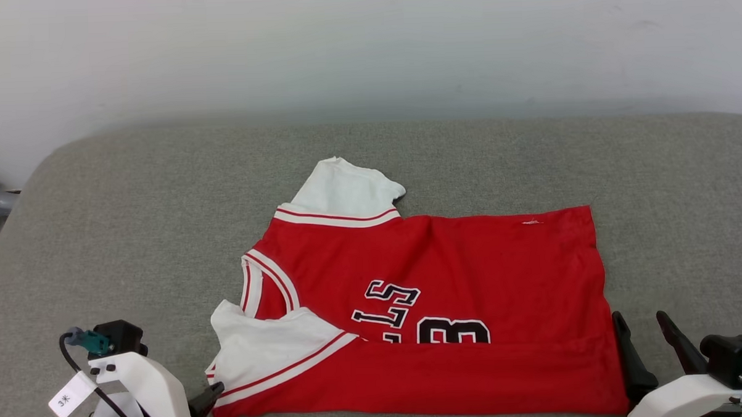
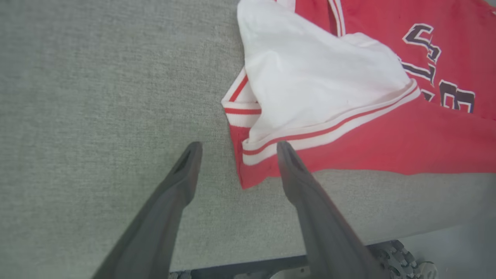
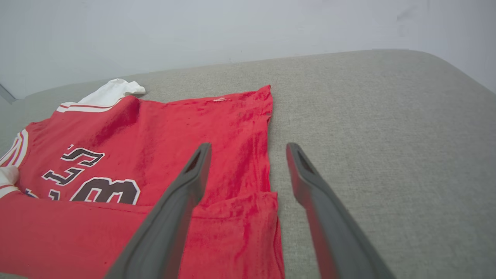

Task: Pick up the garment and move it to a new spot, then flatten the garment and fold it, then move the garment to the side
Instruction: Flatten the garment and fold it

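One garment, two tools, one surface.
A single garment (image 1: 472,273) lies between the left tool (image 2: 238,145) and the right tool (image 3: 248,145), each with two dark fingers (image 3: 174,217). It has two white sleeves: the near sleeve (image 1: 264,345) just beside the left tool, the far sleeve (image 1: 345,188) well ahead of it. One grey surface (image 1: 131,229) lies under both tools.

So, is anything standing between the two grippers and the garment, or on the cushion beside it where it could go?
Nothing visible does. The left gripper, fingers open, is at the near left corner of the garment; the right gripper, open, at its right edge. The grey cushion around it carries nothing else.
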You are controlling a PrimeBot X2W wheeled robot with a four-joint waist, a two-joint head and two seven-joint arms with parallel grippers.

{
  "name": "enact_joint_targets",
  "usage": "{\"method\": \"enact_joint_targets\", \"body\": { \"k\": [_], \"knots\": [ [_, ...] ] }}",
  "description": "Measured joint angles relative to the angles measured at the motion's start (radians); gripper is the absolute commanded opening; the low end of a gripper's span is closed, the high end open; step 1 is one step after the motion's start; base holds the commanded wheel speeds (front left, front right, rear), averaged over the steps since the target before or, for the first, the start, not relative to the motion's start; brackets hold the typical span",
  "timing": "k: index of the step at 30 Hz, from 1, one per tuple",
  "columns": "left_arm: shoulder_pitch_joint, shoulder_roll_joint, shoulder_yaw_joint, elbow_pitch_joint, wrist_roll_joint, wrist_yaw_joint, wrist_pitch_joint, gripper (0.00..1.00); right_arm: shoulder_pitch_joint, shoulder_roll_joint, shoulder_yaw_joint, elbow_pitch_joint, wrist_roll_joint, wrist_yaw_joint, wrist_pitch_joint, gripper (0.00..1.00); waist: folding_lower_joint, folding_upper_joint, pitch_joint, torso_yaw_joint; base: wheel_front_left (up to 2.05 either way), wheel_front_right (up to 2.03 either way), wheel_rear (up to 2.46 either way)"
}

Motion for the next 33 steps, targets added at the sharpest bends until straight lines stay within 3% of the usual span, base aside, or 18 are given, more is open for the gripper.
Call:
{"method": "enact_joint_targets", "body": {
  "k": [5,16,17,18,19,20,28,33],
  "knots": [
    [-0.003,0.002,-0.008,-0.028,-0.014,0.035,0.058,1.0,-0.005,0.006,0.004,-0.011,0.004,0.0,0.015,1.0,0.0,0.0,0.038,-0.016,0.0,0.0,0.0],
    [-0.047,-0.021,-0.046,0.041,-0.021,0.042,0.122,1.0,-0.032,0.012,0.006,-0.001,0.024,0.0,0.036,1.0,-0.0001,0.0001,0.112,-0.063,0.0,0.0,0.0],
    [-0.052,-0.022,-0.047,0.045,-0.022,0.042,0.122,0.53,-0.035,0.012,0.003,0.003,0.029,0.0,0.043,1.0,-0.0001,0.0001,0.115,-0.065,0.0,0.0,0.0],
    [-0.053,-0.023,-0.05,0.048,-0.021,0.042,0.12,0.36,-0.035,0.012,0.001,0.005,0.032,0.0,0.048,1.0,-0.0001,0.0,0.116,-0.067,0.0,0.0,0.0],
    [-0.056,-0.026,-0.051,0.049,-0.018,0.04,0.117,0.14,-0.035,0.012,-0.004,0.007,0.036,0.0,0.054,1.0,-0.0001,0.0,0.115,-0.067,0.0,0.0,0.0],
    [-0.057,-0.028,-0.052,0.05,-0.015,0.035,0.108,0.0,-0.036,0.011,-0.011,0.011,0.041,0.0,0.065,1.0,-0.0001,0.0,0.113,-0.066,0.0,0.0,0.0],
    [-0.037,-0.034,-0.064,-0.013,0.028,0.044,0.046,0.0,-0.029,-0.034,-0.065,0.0,0.078,0.0,0.196,1.0,0.0,0.0,0.075,-0.057,0.0,0.0,0.0],
    [-0.014,-0.014,-0.061,-0.092,0.047,0.07,0.034,0.0,-0.007,-0.092,-0.044,-0.031,0.127,0.0,0.398,1.0,0.0,0.0,0.065,-0.039,0.0,0.0,0.0]
  ]
}}
